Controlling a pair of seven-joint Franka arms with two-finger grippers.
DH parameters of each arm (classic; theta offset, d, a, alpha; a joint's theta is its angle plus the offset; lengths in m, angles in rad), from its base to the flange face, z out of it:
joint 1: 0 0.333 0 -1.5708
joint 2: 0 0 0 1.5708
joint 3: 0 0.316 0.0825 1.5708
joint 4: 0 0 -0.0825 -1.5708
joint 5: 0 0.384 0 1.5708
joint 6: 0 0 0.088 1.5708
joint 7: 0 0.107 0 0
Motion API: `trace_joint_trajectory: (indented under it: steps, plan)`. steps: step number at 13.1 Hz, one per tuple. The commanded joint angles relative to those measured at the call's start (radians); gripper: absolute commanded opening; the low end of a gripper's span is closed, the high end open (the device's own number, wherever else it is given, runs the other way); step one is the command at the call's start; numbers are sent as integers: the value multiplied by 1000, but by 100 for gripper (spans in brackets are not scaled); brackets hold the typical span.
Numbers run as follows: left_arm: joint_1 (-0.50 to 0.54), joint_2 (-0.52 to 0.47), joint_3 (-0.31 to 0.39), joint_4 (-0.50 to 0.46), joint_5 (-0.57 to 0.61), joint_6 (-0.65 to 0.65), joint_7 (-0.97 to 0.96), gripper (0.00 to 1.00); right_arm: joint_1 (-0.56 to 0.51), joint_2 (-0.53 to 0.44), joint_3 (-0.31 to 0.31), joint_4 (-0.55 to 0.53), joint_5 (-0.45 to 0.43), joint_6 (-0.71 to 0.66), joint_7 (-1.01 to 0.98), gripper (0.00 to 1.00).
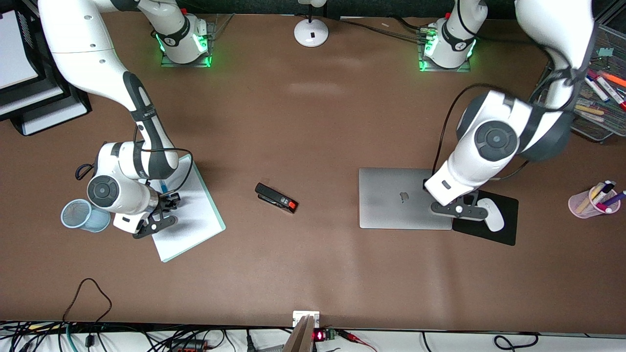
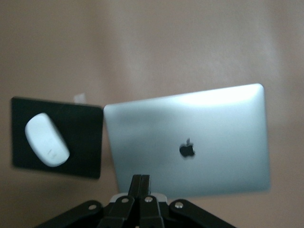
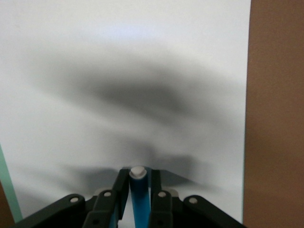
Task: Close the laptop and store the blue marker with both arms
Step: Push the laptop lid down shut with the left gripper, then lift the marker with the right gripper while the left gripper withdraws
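The laptop [image 1: 405, 197] lies shut and flat on the table toward the left arm's end, apple logo up, with the black mouse pad [image 1: 494, 222] touching its edge and a white mouse [image 1: 490, 214] resting on that pad. The left gripper [image 2: 140, 185] hangs over the laptop's edge next to the pad, its fingers pressed together with nothing between them. At the right arm's end, the right gripper [image 3: 137, 190] is down over a white notepad [image 1: 193, 215] with a pale green border, and its fingers are closing around the blue marker [image 3: 138, 199] — the marker's pale cap pokes out past the fingertips, just above the paper. Beside the notepad, close to the right wrist, a blue mesh cup [image 1: 78, 215] stands upright. A black stapler [image 1: 276, 197] with an orange end sits between notepad and laptop, well apart from both. A pink cup of pens [image 1: 594, 199] stands near the table's edge at the left arm's end; farther from the front camera there, a wire tray [image 1: 604, 83] holds assorted markers — partly hidden by the left arm. A white lamp base [image 1: 311, 32] sits between the two arm bases.
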Motion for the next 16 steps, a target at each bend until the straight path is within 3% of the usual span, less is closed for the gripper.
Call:
trace_joint_trajectory:
  steps: [1, 3, 4, 5, 6, 10, 16]
  plan:
    - [10, 16, -1, 129, -77, -151, 82, 3, 2, 3, 0, 5, 12, 1, -16, 21]
    - [24, 16, -1, 195, -80, -252, 90, 9, 2, 5, 0, 5, 12, 1, -18, 19]
    - [24, 16, 1, 229, -76, -298, 90, 28, 2, 5, 0, 5, 11, 1, -18, 18]
    - [24, 16, 1, 252, -71, -338, 90, 59, 2, 5, 0, 5, 11, 1, -18, 16]
    - [34, 13, 1, 266, -74, -360, 96, 100, 2, 5, 0, 7, 11, 1, -18, 15]
    - [70, -44, -8, 269, -81, -375, 93, 100, 2, -7, 2, 30, 11, -1, -19, 10]
    - [77, -117, 2, 274, -90, -441, 96, 100, 2, -174, 34, 31, 12, -70, -44, 4]
